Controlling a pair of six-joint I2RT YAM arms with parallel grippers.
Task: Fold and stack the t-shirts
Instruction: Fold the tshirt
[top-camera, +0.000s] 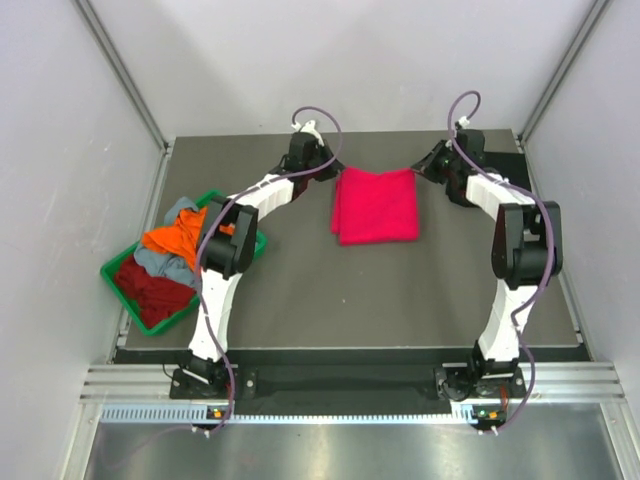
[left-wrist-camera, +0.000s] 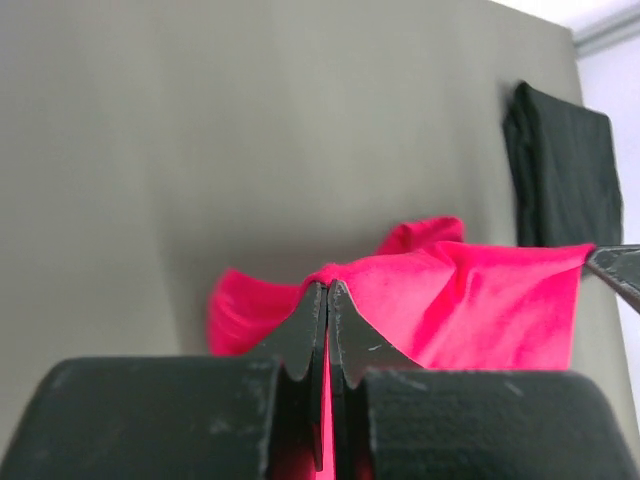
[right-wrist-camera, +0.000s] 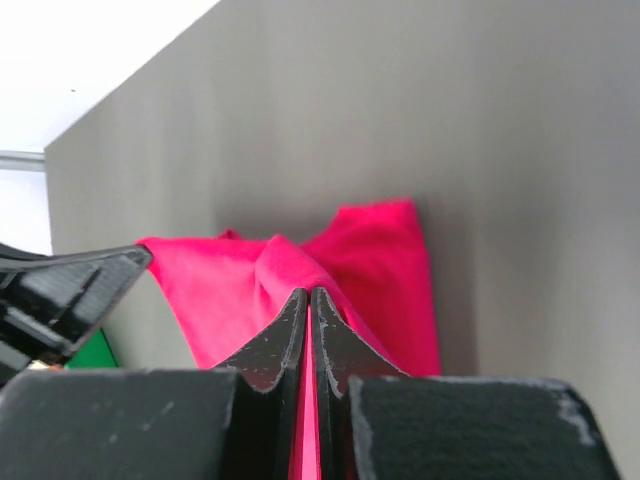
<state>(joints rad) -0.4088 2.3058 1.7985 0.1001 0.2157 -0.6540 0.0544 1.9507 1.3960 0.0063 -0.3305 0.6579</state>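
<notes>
- The bright pink-red cotton t-shirt (top-camera: 375, 205) is held as a roughly square folded pad with its far edge raised off the dark grey worktop (top-camera: 350, 300), at the middle of its far half.
- The left jaws are closed tight on the shirt's far-left corner. The left wrist view shows red cloth (left-wrist-camera: 480, 310) rising into the pinch.
- The right jaws are likewise closed on the far-right corner, with the fabric (right-wrist-camera: 370, 270) running up between them.
- The relation that matters is that the held edge runs left to right between the two pairs of jaws, and the rest of the shirt lies toward the arms' bases from it.
- Both arms reach about equally far, so neither is nearer, and the next move probably needs them to travel together and keep that edge level.
- My guess is that the far edge gets drawn toward the near side for another fold, or the whole pad gets lifted away.
- A black folded t-shirt (left-wrist-camera: 560, 170) lies off toward the worktop's far right.
- At the left, a green plastic tray (top-camera: 108, 270) holds the orange (top-camera: 175, 240), dark red (top-camera: 150, 285) and grey-blue (top-camera: 180, 208) tees in a loose heap, unfolded.
</notes>
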